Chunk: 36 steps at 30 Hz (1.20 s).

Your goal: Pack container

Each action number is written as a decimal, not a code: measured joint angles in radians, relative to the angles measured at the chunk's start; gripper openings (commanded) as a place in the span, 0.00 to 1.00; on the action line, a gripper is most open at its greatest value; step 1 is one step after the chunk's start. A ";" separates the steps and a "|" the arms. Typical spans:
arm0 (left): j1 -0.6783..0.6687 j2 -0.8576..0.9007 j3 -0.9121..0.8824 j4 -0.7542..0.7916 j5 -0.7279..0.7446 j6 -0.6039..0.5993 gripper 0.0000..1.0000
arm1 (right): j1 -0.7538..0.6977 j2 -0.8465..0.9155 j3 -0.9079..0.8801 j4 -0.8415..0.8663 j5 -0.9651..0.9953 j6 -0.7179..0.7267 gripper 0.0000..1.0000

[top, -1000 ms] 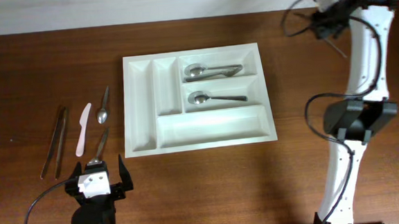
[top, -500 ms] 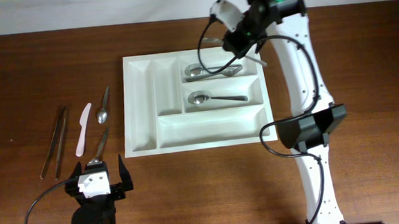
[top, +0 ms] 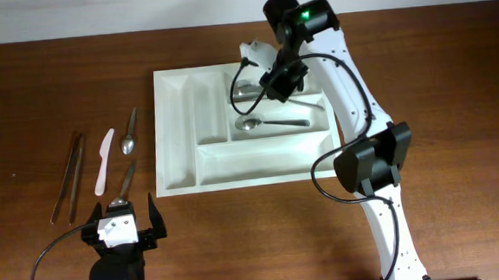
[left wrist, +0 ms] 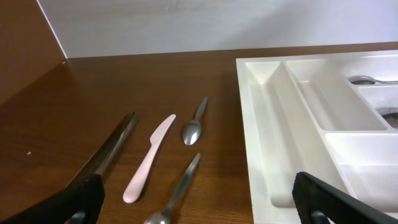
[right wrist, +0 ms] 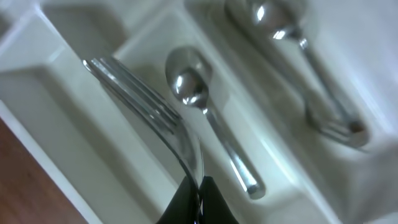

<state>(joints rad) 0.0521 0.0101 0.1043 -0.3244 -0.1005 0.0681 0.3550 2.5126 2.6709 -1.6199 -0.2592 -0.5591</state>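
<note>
Overhead view, stock as you find it:

- container [top: 268, 158]: a white moulded plastic tray, smooth and glossy. It lies flat at the middle of the counter [top: 38, 83]. It has two narrow upright wells on one side and three long wells beside them, shaped to take cutlery laid flat.
- right claw [top: 276, 79]: clamped tight on a fork [right wrist: 149, 106] near its neck, above the tray's upper long wells. You hold it there so the tines lead, slanting over the tray close to the lone spoon [right wrist: 193, 87]. Whether the tines touch plastic cannot be told.
- fork: polished steel, slim and curved at the neck.
- lone spoon: steel, lying flat in the middle long well. The top well holds more steel, partly hidden by your arm. The bottom long well and both narrow wells are bare.
- left claw [top: 121, 219]: fingers spread wide, holding nothing, at the near edge facing the loose pieces.
- loose pieces, roughly parallel and apart from the tray: tongs [top: 69, 175], a pale plastic knife [top: 105, 157], a teaspoon [top: 129, 134] and another steel utensil [top: 124, 182]. These probably await packing.
</note>
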 measured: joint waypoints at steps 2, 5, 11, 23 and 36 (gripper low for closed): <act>0.000 0.000 0.000 0.000 0.000 0.000 0.99 | 0.000 0.000 -0.049 0.021 0.001 -0.006 0.04; 0.000 0.000 0.000 0.000 0.000 0.000 0.99 | 0.000 0.000 -0.124 0.060 0.005 -0.017 0.04; 0.000 0.000 0.000 0.000 0.000 0.000 0.99 | 0.000 0.000 -0.235 0.101 0.007 -0.056 0.04; 0.000 0.000 0.000 0.000 0.000 0.000 0.99 | 0.000 0.000 -0.362 0.174 -0.012 -0.179 0.04; 0.000 0.000 0.000 0.000 0.000 0.000 0.99 | 0.006 0.000 -0.361 0.196 -0.027 -0.201 0.54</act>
<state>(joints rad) 0.0521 0.0101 0.1043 -0.3241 -0.1005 0.0681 0.3611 2.5126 2.3096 -1.4239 -0.2867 -0.7597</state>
